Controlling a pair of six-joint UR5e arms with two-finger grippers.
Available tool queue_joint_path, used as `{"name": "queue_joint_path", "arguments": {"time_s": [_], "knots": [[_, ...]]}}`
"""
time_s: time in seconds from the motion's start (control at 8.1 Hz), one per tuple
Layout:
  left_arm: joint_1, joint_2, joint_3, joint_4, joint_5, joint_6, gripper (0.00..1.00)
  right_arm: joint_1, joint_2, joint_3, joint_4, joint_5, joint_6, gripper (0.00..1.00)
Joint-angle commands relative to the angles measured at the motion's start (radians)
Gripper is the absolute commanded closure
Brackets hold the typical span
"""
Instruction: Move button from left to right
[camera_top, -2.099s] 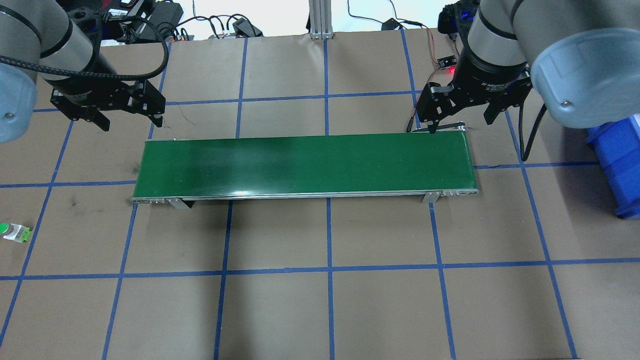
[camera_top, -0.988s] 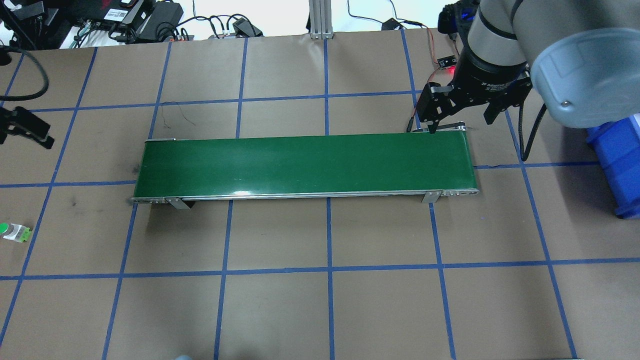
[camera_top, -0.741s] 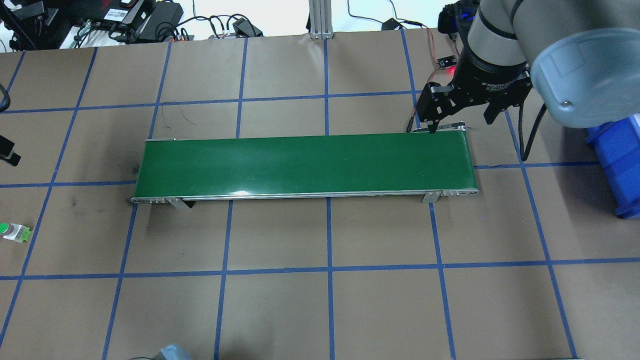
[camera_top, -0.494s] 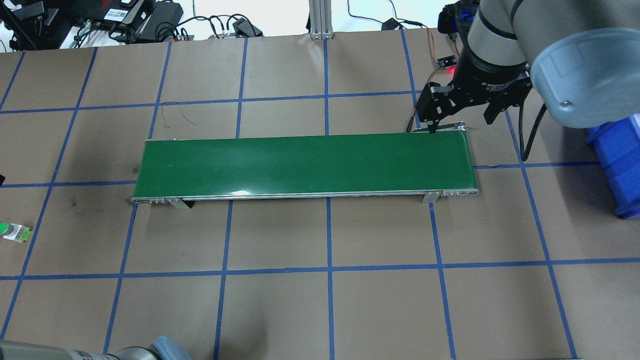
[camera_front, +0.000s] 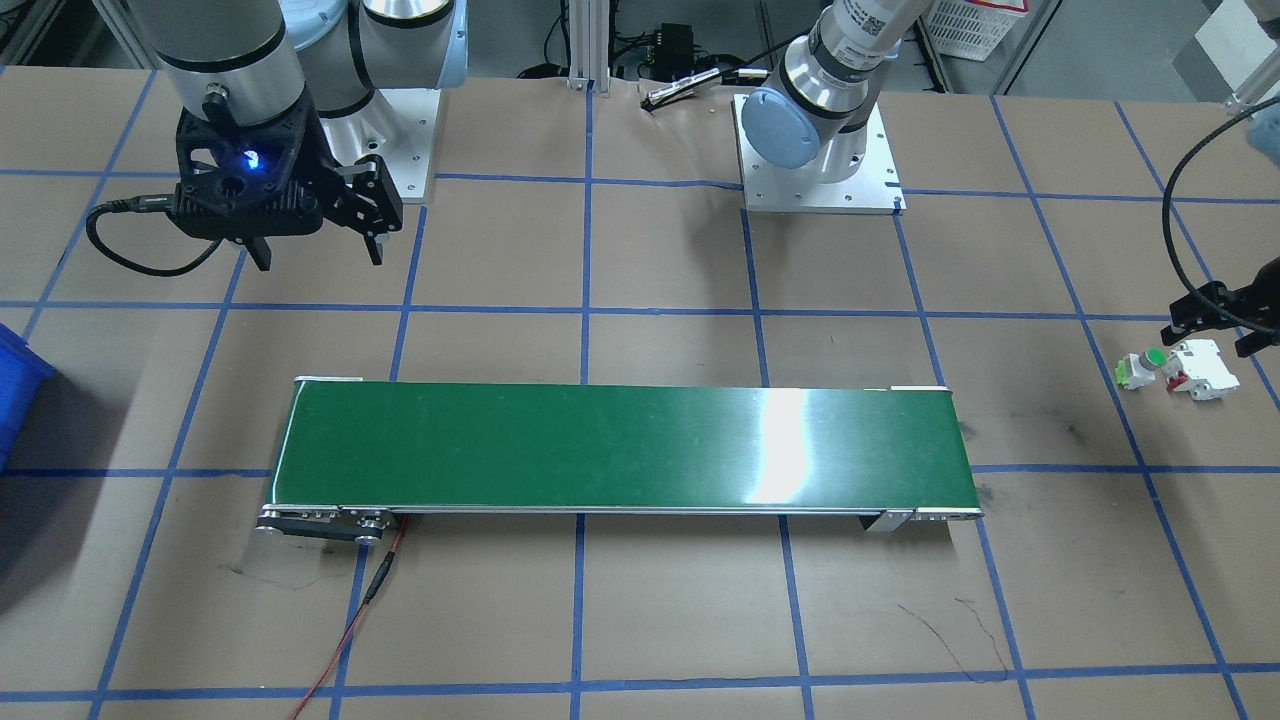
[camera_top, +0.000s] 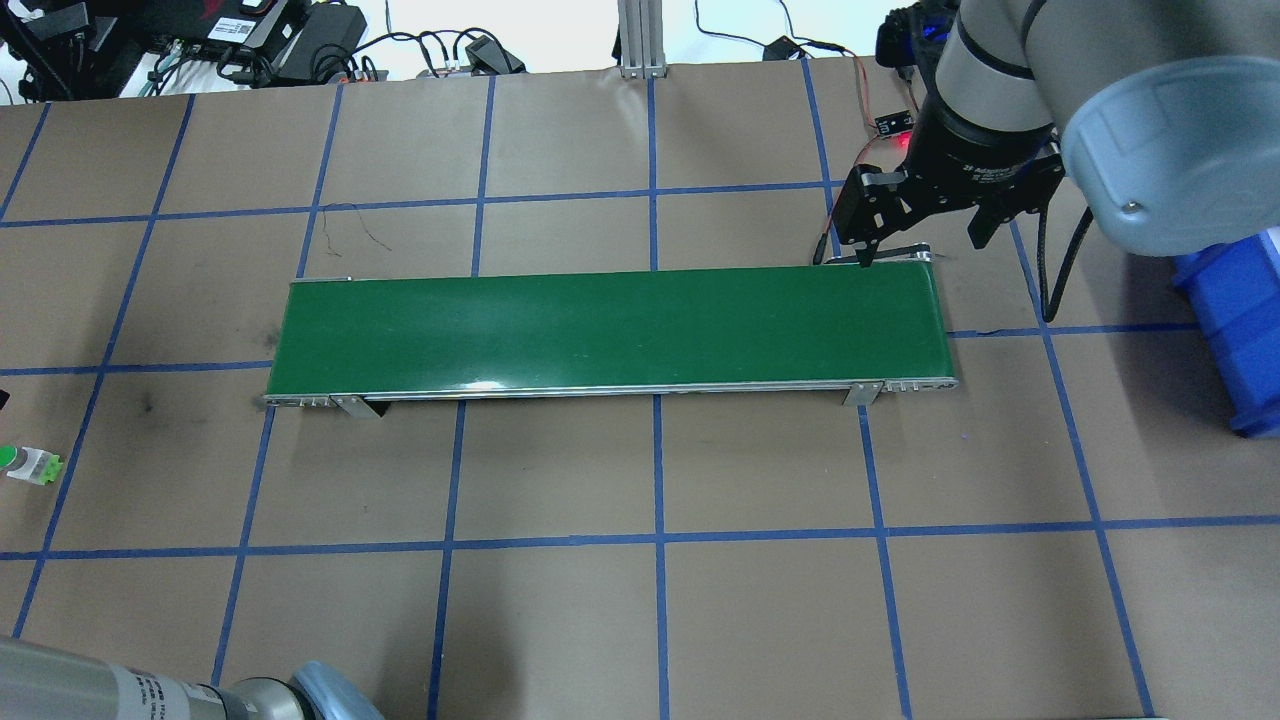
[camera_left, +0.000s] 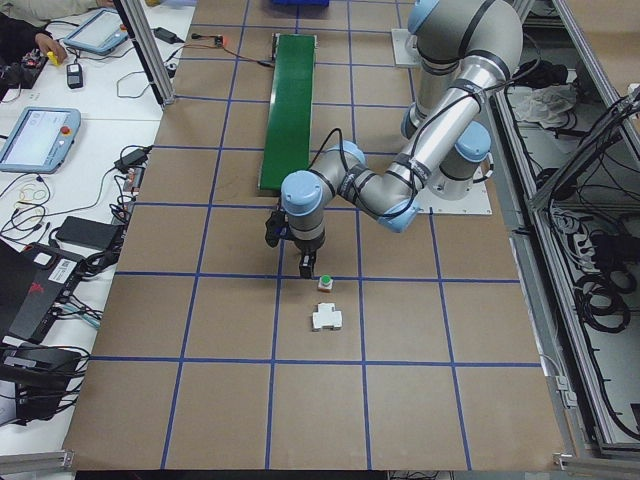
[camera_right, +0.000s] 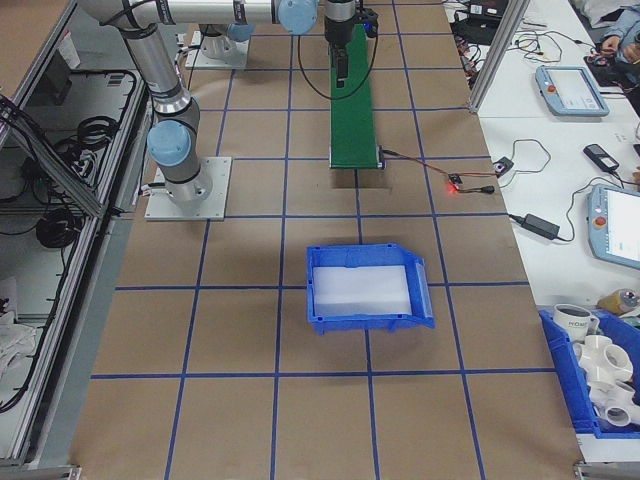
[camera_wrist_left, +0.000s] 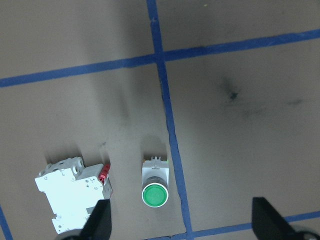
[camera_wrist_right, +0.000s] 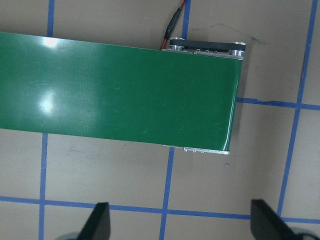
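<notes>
- Button (camera_wrist_left: 154, 187) is lying on the brown table (camera_top: 760, 620) beyond the conveyor's left end, green cap (camera_front: 1155, 357) facing up in the left wrist view, a blue tape line running just at its 3 o'clock.
- Circuit breaker (camera_wrist_left: 72, 192), white with red parts, is sitting just beside the button at its 9 o'clock in that wrist view, close to it but apart.
- Left gripper (camera_wrist_left: 182, 220) is hovering above the pair with its two fingers spread wide, gripping nothing; the button is showing between the fingertips (camera_wrist_left: 102, 216) at the frame's 6 o'clock edge.
- Right gripper (camera_wrist_right: 180, 220) is hanging over the table near the right end of the green conveyor belt (camera_top: 610, 328), fingers likewise spread apart with nothing between them.
- Blue bin (camera_right: 365, 285) is resting on the table past the conveyor's right end, well apart from the button.
</notes>
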Motion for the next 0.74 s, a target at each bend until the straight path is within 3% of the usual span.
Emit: {"name": "queue_joint_path", "arguments": {"time_s": [0.0, 0.12, 0.37, 0.62], "knots": [[0.022, -0.068, -0.001, 0.022, 0.053, 0.000, 0.00, 0.000, 0.000, 0.000, 0.000, -0.001, 0.000, 0.00], [0.022, -0.096, -0.001, 0.067, 0.056, 0.004, 0.00, 0.000, 0.000, 0.000, 0.000, -0.001, -0.002, 0.00], [0.022, -0.121, -0.002, 0.076, 0.117, -0.005, 0.00, 0.000, 0.000, 0.000, 0.000, -0.001, -0.002, 0.00], [0.022, -0.125, -0.019, 0.074, 0.119, -0.012, 0.00, 0.000, 0.000, 0.002, 0.000, -0.001, -0.002, 0.00]]}}
